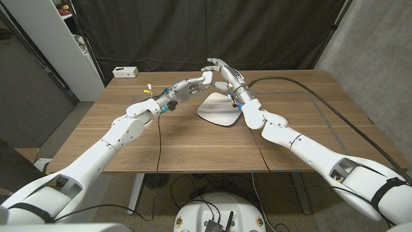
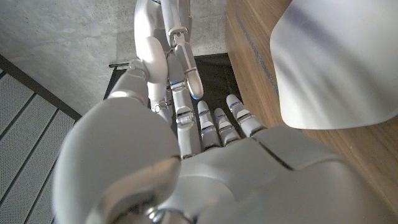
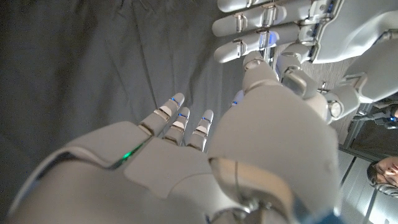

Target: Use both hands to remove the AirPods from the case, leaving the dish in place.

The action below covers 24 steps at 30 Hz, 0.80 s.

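Head view shows the white AirPods case; it sits at your left hand's fingertips, between your two hands, raised above the dish [image 1: 217, 109], which lies on the table [image 1: 129, 145]. Your left hand [image 1: 196, 82] meets your right hand [image 1: 221, 69] fingertip to fingertip. Your left hand's fingers hold the case; whether your right hand's fingers clamp anything, I cannot tell. Judging by that, extraction looks underway, not finished.

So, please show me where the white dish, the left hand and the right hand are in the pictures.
white dish [image 1: 217, 111]: head view, on its bare top surface.
left hand [image 1: 201, 81]: head view, on the middle of the hand, raised above the table.
right hand [image 1: 222, 69]: head view, on the middle of the hand, meeting the left one.
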Available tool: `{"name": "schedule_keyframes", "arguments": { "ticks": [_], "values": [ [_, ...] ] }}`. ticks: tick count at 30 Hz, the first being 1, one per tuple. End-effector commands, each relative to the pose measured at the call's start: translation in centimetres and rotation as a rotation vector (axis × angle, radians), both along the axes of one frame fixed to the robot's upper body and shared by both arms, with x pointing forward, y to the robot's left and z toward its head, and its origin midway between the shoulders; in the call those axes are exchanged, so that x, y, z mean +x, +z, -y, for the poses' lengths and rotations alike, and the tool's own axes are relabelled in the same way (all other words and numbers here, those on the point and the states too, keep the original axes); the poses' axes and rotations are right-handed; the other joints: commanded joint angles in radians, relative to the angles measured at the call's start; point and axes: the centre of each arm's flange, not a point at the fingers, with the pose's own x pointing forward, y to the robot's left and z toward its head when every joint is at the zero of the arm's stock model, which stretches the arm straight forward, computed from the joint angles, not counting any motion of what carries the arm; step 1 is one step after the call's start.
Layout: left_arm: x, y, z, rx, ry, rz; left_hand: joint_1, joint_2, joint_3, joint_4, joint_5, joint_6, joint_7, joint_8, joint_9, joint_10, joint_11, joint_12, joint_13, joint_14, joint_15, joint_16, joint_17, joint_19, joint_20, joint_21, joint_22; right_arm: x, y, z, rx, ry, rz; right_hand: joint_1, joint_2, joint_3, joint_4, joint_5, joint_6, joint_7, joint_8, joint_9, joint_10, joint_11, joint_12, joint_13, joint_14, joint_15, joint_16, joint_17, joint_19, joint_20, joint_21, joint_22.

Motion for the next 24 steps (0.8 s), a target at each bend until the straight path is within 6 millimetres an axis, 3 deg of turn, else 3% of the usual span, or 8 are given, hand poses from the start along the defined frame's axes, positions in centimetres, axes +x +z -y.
{"name": "schedule_keyframes", "arguments": {
  "ticks": [1,8,10,16,17,20,24],
  "values": [
    [-1.3,1.4,-1.3,0.149,0.099,0.057,0.111,0.117,-0.009,0.004,0.006,0.041,-0.06,0.006,0.013,-0.01,-0.008,-0.008,0.001,-0.009,0.0,-0.006,0.004,0.001,-0.005,-0.001,0.002,0.3,0.8,0.9,-0.032,-0.078,-0.127,-0.023,0.001,-0.01,0.003,0.001,-0.088,0.001,-0.012,0.002,-0.075,0.017,-0.008,0.004,-0.05,-0.104,-0.005,0.008,-0.01,0.017,0.0,0.004],
    [-2.5,3.3,-2.4,0.267,0.206,0.161,0.112,0.13,-0.012,0.007,0.008,0.008,-0.05,-0.004,0.027,-0.041,-0.012,-0.023,-0.002,-0.028,0.01,-0.009,0.005,-0.004,0.008,-0.004,0.002,0.3,1.5,2.5,-0.076,-0.124,-0.249,-0.031,0.004,-0.013,0.004,0.0,-0.173,0.003,-0.016,0.001,-0.128,0.036,-0.005,0.004,-0.069,-0.084,0.001,0.01,-0.005,0.032,0.005,0.005],
    [-2.7,3.8,-2.6,0.286,0.215,0.195,0.112,0.132,-0.013,0.008,0.008,0.002,-0.049,-0.006,0.03,-0.047,-0.011,-0.026,-0.002,-0.031,0.012,-0.009,0.005,-0.006,0.013,-0.005,0.002,0.4,1.6,3.2,-0.086,-0.139,-0.288,-0.034,0.01,-0.014,0.003,-0.003,-0.242,0.005,-0.02,0.0,-0.149,0.041,-0.002,0.003,-0.076,-0.06,0.003,0.008,-0.003,0.035,0.007,0.005],
    [-3.3,5.6,-2.9,0.353,0.292,0.313,0.109,0.138,-0.018,0.012,0.006,-0.014,-0.054,-0.008,0.042,-0.053,-0.013,-0.029,-0.003,-0.039,0.013,-0.008,0.005,-0.008,0.018,-0.006,0.003,0.0,2.4,5.4,-0.119,-0.107,-0.391,-0.038,0.025,-0.011,0.008,-0.005,-0.238,0.001,-0.007,0.004,-0.153,0.049,0.002,0.003,-0.08,-0.059,0.004,0.007,0.004,0.036,0.009,0.006],
    [-3.4,5.9,-2.9,0.363,0.304,0.331,0.108,0.139,-0.019,0.013,0.005,-0.016,-0.055,-0.008,0.044,-0.056,-0.018,-0.03,-0.003,-0.039,0.013,-0.008,0.005,-0.008,0.018,-0.006,0.003,-0.3,2.6,5.6,-0.128,-0.089,-0.398,-0.038,0.029,-0.011,0.007,-0.01,-0.227,0.0,0.006,0.01,-0.156,0.057,0.006,0.003,-0.063,-0.051,0.012,0.003,0.03,0.025,0.018,0.006],
    [-3.9,6.9,-2.8,0.417,0.343,0.387,0.107,0.14,-0.022,0.014,0.004,-0.019,-0.054,-0.007,0.049,-0.054,-0.023,-0.03,-0.003,-0.042,0.009,-0.007,0.005,-0.009,0.02,-0.006,0.003,-0.9,3.3,6.1,-0.18,-0.09,-0.415,-0.032,0.036,-0.008,0.003,-0.013,-0.217,0.002,0.015,0.015,-0.159,0.071,0.009,0.003,-0.057,-0.047,0.013,-0.001,0.048,0.014,0.022,0.006],
    [-4.3,8.2,-2.6,0.479,0.384,0.454,0.105,0.139,-0.025,0.015,0.003,-0.018,-0.055,-0.005,0.054,-0.051,-0.027,-0.029,-0.003,-0.043,0.003,-0.007,0.005,-0.009,0.02,-0.007,0.003,-1.1,4.0,6.9,-0.219,-0.068,-0.459,-0.035,0.04,-0.01,0.004,-0.018,-0.195,0.024,0.026,0.02,-0.14,0.079,0.019,0.002,-0.053,-0.05,0.015,-0.005,0.056,0.012,0.021,0.005]
  ]
}}
